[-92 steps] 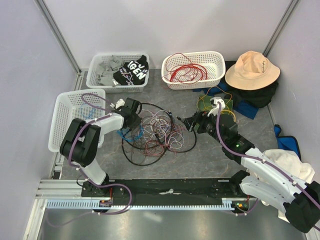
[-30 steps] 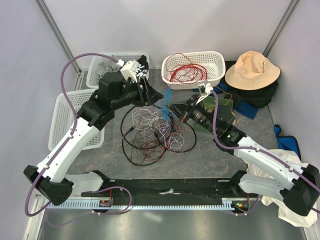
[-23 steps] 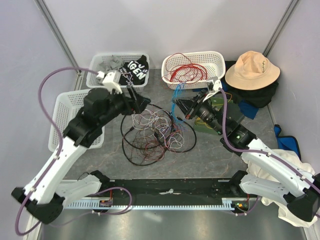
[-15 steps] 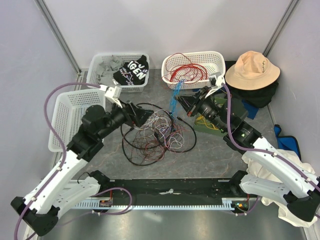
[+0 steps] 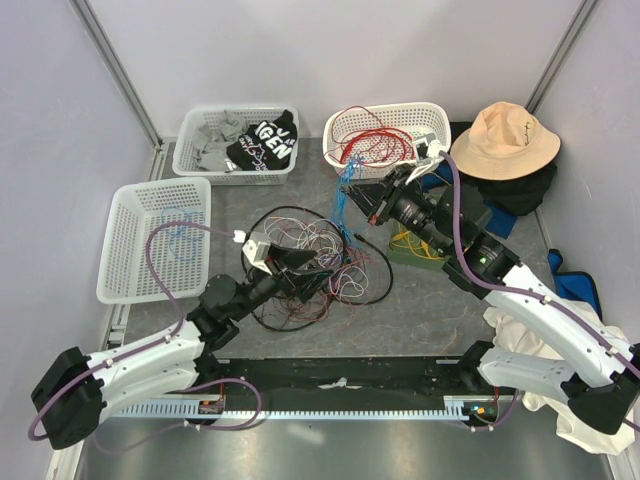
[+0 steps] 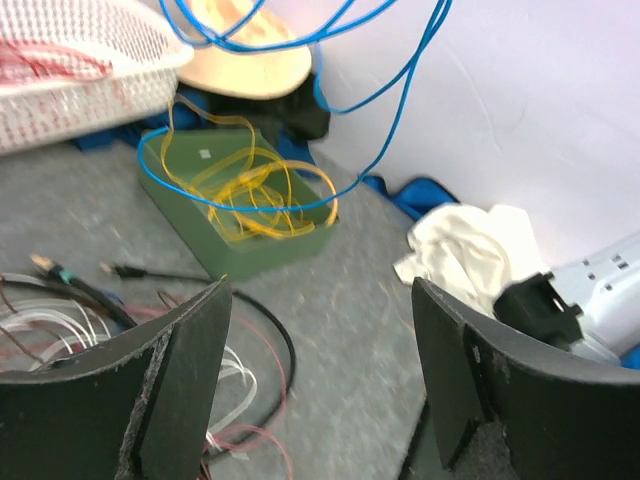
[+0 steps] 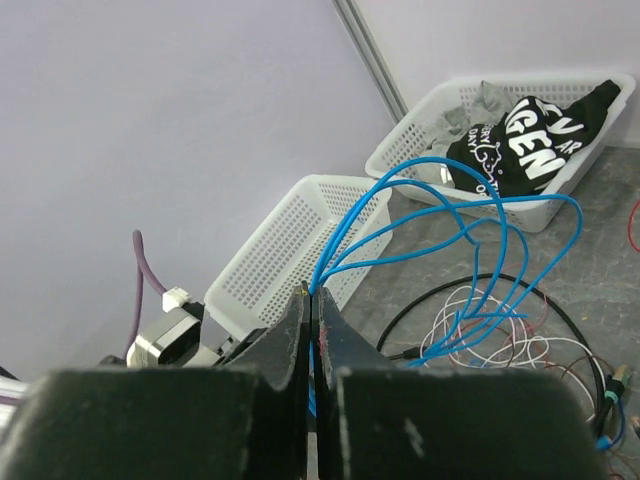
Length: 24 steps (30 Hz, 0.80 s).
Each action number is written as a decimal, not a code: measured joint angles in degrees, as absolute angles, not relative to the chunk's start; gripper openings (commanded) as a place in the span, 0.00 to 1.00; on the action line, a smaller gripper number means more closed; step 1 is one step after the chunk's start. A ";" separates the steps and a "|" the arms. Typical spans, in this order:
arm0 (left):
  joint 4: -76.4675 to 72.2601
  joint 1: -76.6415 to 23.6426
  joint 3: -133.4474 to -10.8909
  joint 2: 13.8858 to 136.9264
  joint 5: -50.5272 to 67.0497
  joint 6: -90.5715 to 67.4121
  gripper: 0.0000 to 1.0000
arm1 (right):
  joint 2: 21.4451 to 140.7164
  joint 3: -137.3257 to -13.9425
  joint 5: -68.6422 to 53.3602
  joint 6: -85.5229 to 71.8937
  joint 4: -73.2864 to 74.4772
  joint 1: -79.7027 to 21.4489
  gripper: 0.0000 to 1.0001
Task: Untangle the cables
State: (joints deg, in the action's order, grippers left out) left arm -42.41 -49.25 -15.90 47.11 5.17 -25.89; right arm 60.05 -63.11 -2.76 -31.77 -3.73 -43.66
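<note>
the left jaws are spread wide and hold nothing, held well above the heap of cables (image 5: 345, 270) on the worktop (image 5: 430, 300). the heap lies below them, so the left arm is judged nearer. beyond it, a blue cable (image 7: 340, 245) is pinched in the fully closed right jaws and hangs downward toward the heap's far side.

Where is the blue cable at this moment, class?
In the top view, the blue cable hangs from the shut right gripper, just in front of the white basket holding red cables, beyond the tangled heap.
</note>
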 measured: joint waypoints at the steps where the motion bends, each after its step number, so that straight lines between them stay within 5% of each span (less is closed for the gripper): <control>1: -45.65 -49.36 -14.96 47.72 4.29 -25.08 0.80 | 60.29 -63.57 -2.85 -32.03 -3.51 -43.66 0.00; 10: -62.63 -56.84 -14.39 55.27 -4.40 -11.77 0.87 | 62.00 -68.14 -3.66 -34.30 -1.34 -43.66 0.00; 24: -72.47 -58.48 -18.79 71.48 -9.50 -1.19 0.83 | 63.29 -69.71 -5.32 -35.64 0.78 -43.66 0.00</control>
